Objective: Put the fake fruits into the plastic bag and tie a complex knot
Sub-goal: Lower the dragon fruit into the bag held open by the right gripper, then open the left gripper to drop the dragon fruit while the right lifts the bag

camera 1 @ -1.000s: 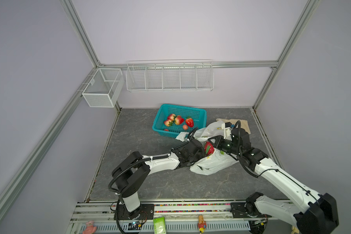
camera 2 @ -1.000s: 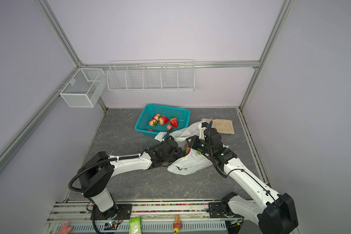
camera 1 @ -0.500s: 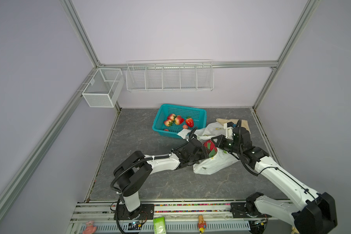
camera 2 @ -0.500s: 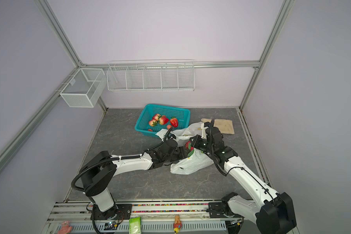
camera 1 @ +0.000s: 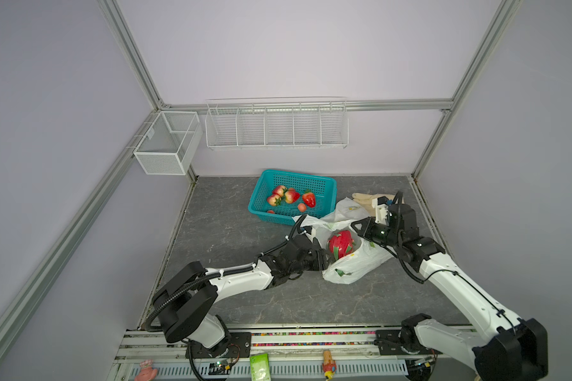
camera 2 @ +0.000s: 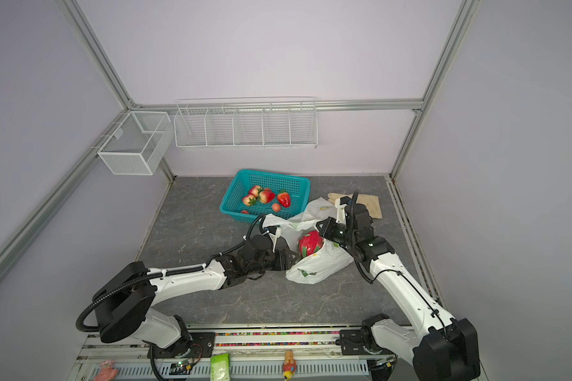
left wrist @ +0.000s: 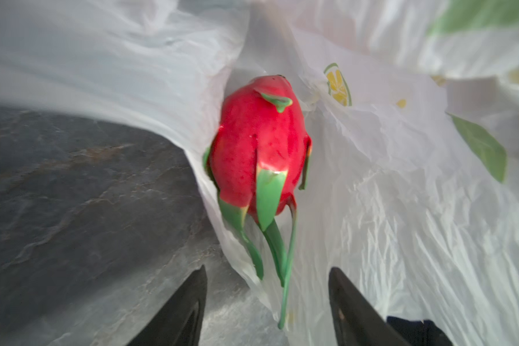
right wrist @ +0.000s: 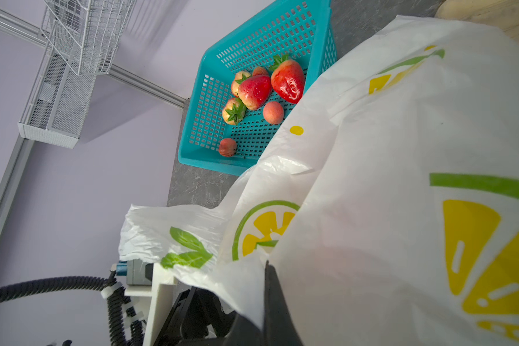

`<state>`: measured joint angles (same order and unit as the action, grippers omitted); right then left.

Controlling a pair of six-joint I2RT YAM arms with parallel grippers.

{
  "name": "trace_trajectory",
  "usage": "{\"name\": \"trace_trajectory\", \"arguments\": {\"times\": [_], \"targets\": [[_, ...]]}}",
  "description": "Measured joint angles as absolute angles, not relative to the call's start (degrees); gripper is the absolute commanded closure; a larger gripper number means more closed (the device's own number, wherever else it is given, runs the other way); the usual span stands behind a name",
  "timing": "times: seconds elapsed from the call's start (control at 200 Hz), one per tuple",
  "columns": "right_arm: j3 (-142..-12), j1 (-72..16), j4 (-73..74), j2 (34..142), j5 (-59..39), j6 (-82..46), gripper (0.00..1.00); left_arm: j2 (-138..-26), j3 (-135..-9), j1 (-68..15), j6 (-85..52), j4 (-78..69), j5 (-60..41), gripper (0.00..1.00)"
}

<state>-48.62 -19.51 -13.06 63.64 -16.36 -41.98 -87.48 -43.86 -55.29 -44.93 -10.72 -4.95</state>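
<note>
My left end effector (left wrist: 267, 277) has just spread its jaws and released the large glossy red plastic fruit with green scales (left wrist: 258, 143). The fruit now lies in the mouth of the thin white lemon-printed plastic bag (camera 1: 360, 265), toward the table's right edge. My right end effector (camera 1: 357, 227) stays clamped on the bag's rim, holding it open. One fruit is in, I judge; the red plastic strawberries (camera 1: 308, 199) wait in the teal lattice basket (camera 1: 327, 184) by the far edge.
</note>
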Motion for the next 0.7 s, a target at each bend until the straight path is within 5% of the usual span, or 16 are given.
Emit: {"name": "trace_trajectory", "arguments": {"times": [0.265,0.705], "targets": [[-48.86,-19.22,-13.32,63.66,-16.36,-41.89,0.94,-95.85,-44.71,-54.08,-46.94,-16.95,-5.52,0.38],[-52.75,-18.74,-17.98,63.66,-14.33,-38.28,0.94,-102.19,-46.59,-54.11,-50.41,-22.90,-8.05,1.00]]}}
